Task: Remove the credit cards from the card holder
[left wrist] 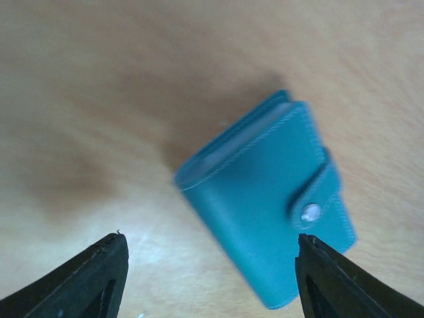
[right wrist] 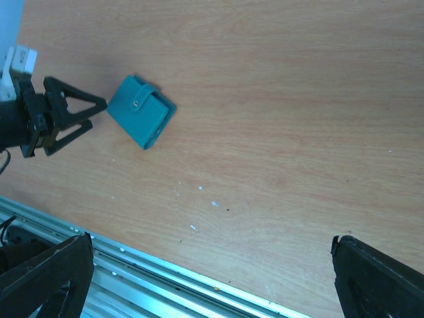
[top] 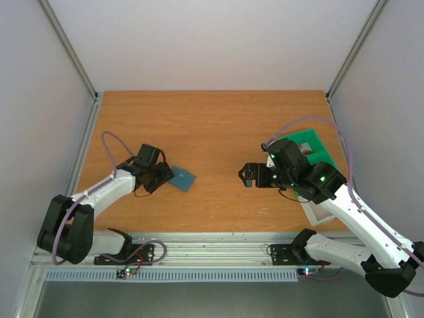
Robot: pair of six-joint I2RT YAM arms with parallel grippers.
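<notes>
Plain pale walls (top: 212, 40) close in a warm wood-grain surface (top: 218, 126). On its left part lies the card holder (left wrist: 265, 199), flat, teal, smooth, stitched along its edges and snapped closed by a round metal stud (left wrist: 310, 212). It sits just ahead of the left fingers (left wrist: 93, 278), which stand apart, grasping nothing. The right fingers (right wrist: 381, 278) are spread wide and empty.

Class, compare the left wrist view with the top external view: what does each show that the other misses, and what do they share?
Left wrist only: the stitching on the card holder. Top external only: the green bin and the open right tool. Both: the card holder, closed, lying on the wooden table.
</notes>
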